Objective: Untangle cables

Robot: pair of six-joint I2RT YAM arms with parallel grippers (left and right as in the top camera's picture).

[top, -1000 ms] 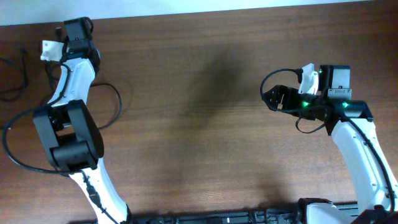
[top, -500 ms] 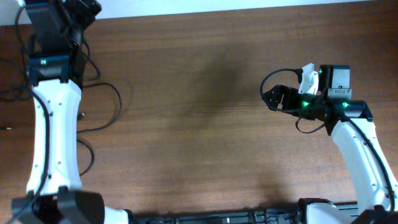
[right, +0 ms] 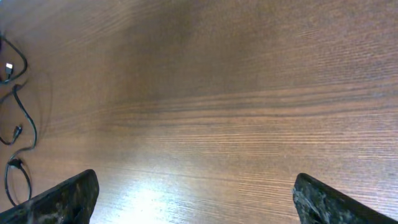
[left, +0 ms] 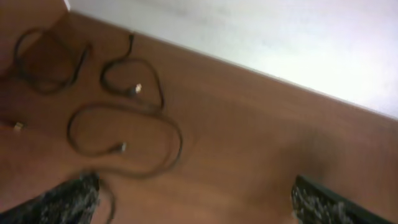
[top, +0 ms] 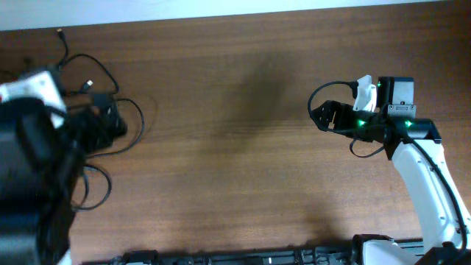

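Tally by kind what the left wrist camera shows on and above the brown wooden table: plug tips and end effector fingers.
Pale plug tips on the thin black cables: 3
Dark fingers of the left end effector: 2
Total: 5

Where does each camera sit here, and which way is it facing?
Overhead: above the brown wooden table, straight down; left arm (blurred), right arm show.
Left wrist: faces thin black cables and the white wall; own jaws at bottom corners.
Right wrist: looks across bare wood, cables at left edge; own jaws likewise.
Shared: all three show the cables.
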